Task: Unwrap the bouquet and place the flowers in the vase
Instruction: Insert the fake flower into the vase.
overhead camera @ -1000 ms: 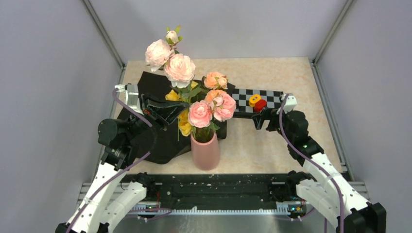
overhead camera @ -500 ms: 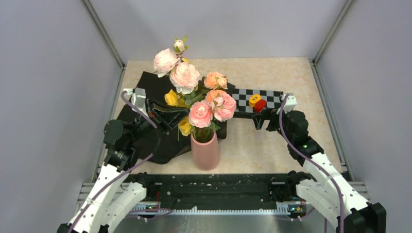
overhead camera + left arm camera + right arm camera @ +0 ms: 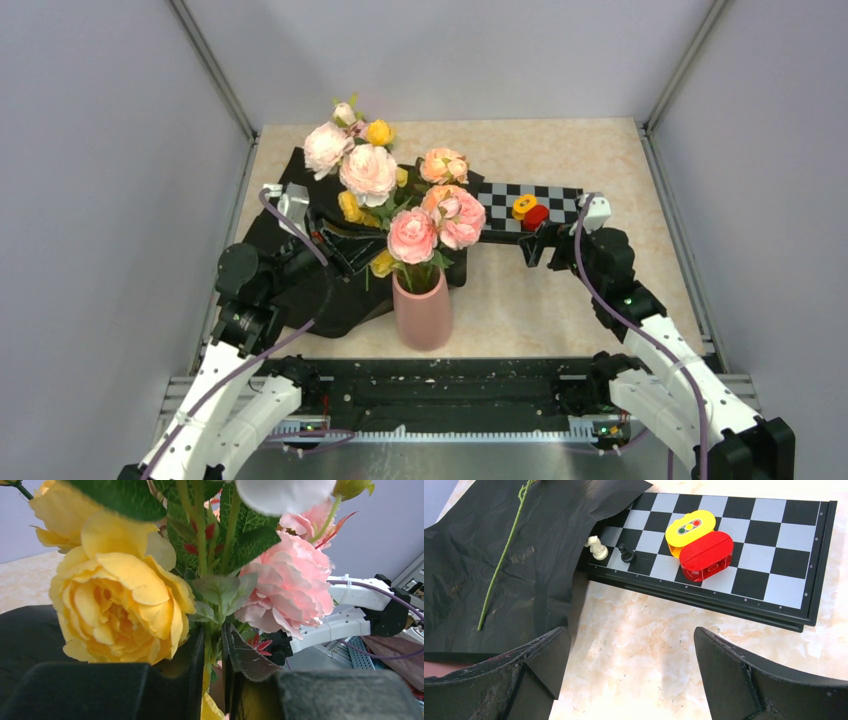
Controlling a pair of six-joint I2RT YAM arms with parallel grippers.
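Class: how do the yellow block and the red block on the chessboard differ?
The yellow block carries three small coloured dots on top; the red block has none. The red block lies nearer the right wrist camera than the yellow block. Both are oblong with rounded ends, touching side by side on the chessboard.

Robotics lab test cell, no question: plain grey panel walls (image 3: 100, 200) boxed in by aluminium frame posts (image 3: 212, 75). Two white robot arms (image 3: 200, 390) are bolted to a black rail (image 3: 450, 395) at the near edge, purple cables (image 3: 585, 270) looping. Staged props, a pink vase (image 3: 423, 315) and a chessboard (image 3: 560, 198), sit on the marble-print surface (image 3: 580, 300).
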